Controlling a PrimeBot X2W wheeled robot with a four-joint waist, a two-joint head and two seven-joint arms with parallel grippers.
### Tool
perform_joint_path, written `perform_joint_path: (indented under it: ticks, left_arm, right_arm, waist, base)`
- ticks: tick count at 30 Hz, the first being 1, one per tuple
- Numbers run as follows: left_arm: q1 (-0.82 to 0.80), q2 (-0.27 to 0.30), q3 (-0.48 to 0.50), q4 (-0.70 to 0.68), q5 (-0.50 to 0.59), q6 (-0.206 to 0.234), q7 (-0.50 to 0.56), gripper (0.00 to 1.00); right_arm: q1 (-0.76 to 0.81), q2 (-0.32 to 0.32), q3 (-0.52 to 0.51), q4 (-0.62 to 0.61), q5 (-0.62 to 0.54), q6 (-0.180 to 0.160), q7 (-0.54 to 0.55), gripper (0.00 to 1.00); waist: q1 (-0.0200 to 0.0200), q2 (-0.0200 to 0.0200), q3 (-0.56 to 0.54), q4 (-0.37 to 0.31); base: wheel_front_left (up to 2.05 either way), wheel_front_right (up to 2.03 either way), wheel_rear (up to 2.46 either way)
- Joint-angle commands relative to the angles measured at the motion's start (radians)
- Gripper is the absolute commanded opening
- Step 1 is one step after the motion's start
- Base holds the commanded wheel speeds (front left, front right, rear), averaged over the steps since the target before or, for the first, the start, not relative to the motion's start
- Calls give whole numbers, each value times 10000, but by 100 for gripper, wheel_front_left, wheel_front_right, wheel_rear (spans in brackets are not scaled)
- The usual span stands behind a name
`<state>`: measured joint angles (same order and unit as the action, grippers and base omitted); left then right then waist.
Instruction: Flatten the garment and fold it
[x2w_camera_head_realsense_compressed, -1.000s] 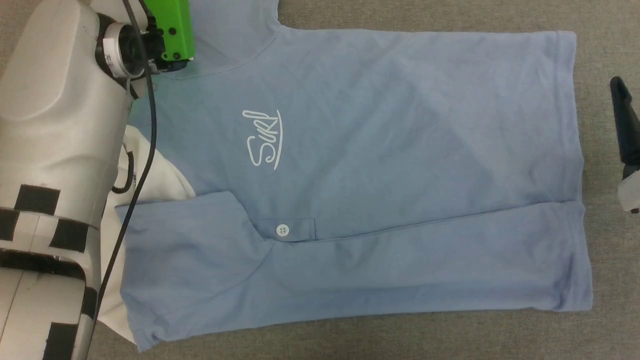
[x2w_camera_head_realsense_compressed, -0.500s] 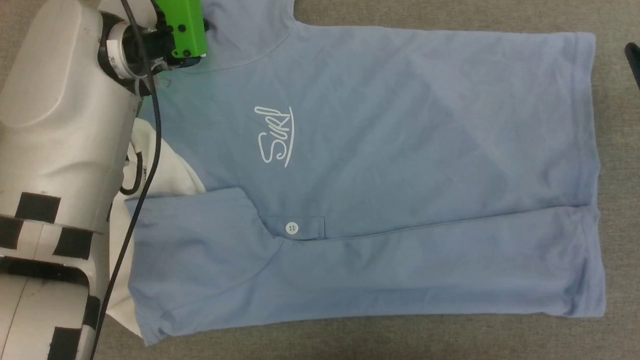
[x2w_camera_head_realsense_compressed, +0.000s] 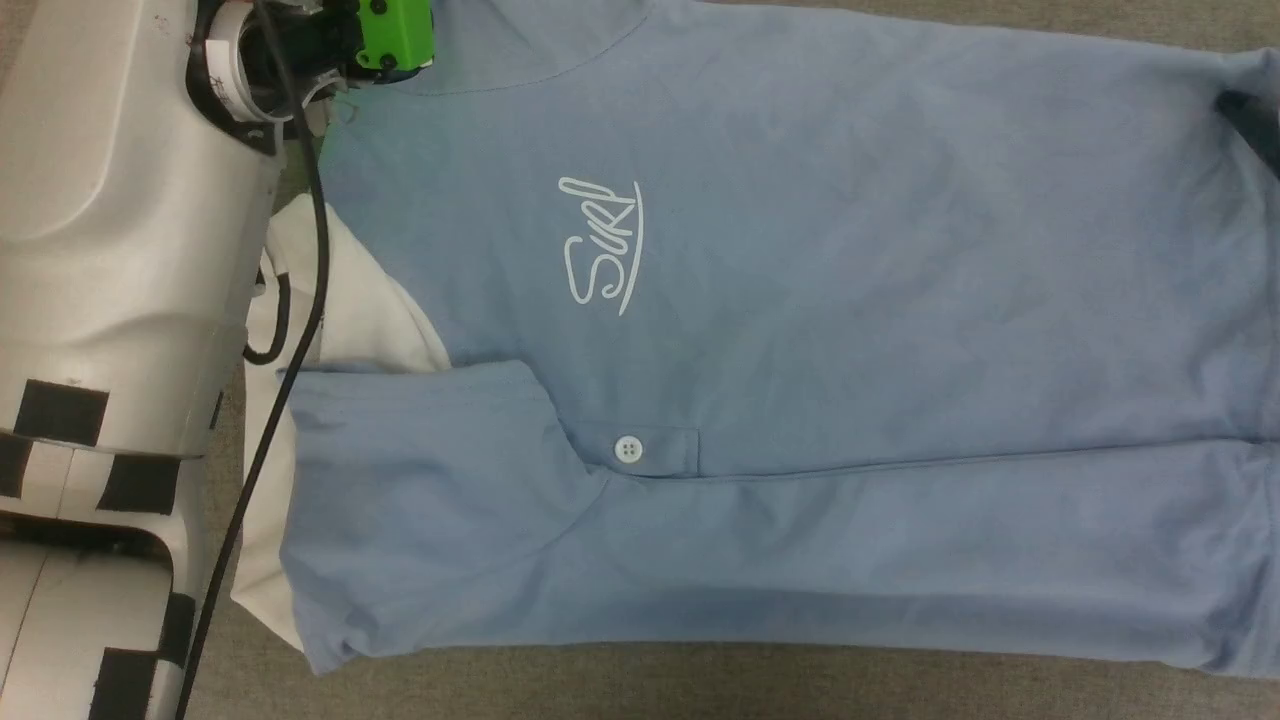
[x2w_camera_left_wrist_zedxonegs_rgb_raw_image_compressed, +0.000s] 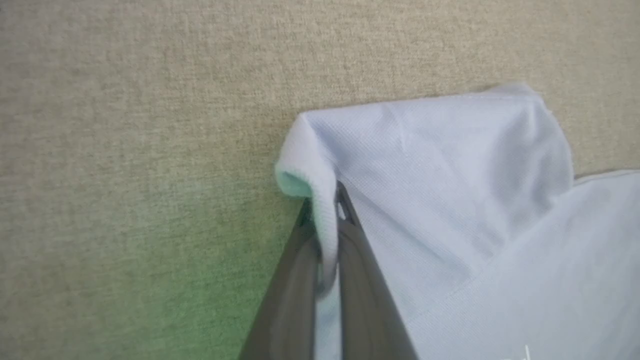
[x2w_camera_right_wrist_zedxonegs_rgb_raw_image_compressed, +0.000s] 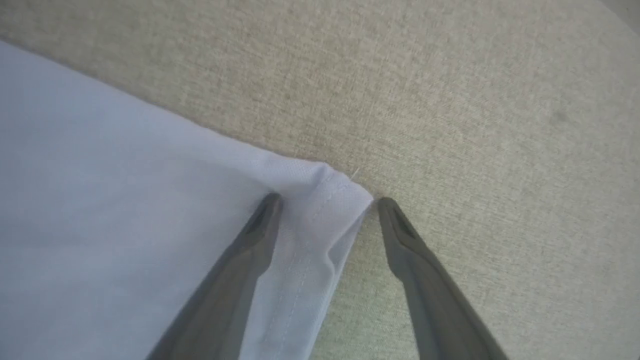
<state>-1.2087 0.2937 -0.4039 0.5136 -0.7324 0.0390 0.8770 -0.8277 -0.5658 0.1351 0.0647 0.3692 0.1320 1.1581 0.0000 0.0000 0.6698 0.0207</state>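
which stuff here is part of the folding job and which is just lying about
Part of the job:
garment, a light blue polo spread on the surface
left gripper, shut on a sleeve edge
right gripper, open, fingers either side of a hem corner

Just there:
beige fabric surface under the shirt
black cable along the left arm

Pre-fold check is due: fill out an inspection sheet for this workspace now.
Surface: beige woven covering, flat.
Job's things: garment spread out, near long edge folded over; white collar exposed, one button showing.
Clutter: nothing seen.
Tools: left tool shut on the garment's sleeve hem; right tool open, straddling a hem corner.
Cables: black cable runs beside the left forearm, crossing the collar.
Surroundings: nothing seen.
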Motion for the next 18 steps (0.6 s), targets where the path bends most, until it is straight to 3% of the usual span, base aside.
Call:
perform_joint_path:
  ticks: [1, 5, 6, 7, 8, 18]
  left_arm:
    - [-48, 87, 1, -12, -87, -23, -51, 0]
    - [-44, 103, -1, -139, -113, -35, -94, 0]
    - [-40, 108, -2, -164, -122, -35, -98, 0]
    - [-39, 111, 4, -189, -134, -40, -111, 0]
    - [-35, 117, 6, -211, -144, -43, -121, 0]
    - [151, 120, 97, -233, -336, -136, -362, 0]
  right_arm:
    - [127, 95, 219, 161, 25, -13, 159, 100]
    - [268, 22, 328, 140, 232, -13, 521, 100]
    - [297, -2, 318, 104, 276, -13, 593, 29]
    - [316, -16, 276, 86, 305, -13, 640, 7]
    - [352, -31, 223, 68, 358, -13, 727, 0]
    - [453, 45, -341, -160, 293, -13, 142, 0]
  waist:
    - [0, 0, 98, 95]
    - [0, 0, 163, 135]
    - [0, 0, 174, 141]
    - [0, 0, 187, 142]
    - [0, 0, 195, 142]
    - [0, 0, -239, 100]
  base:
    - [0, 0, 0]
    - [0, 0, 0]
    - [0, 0, 0]
    - [0, 0, 0]
    - [0, 0, 0]
    - [0, 0, 0]
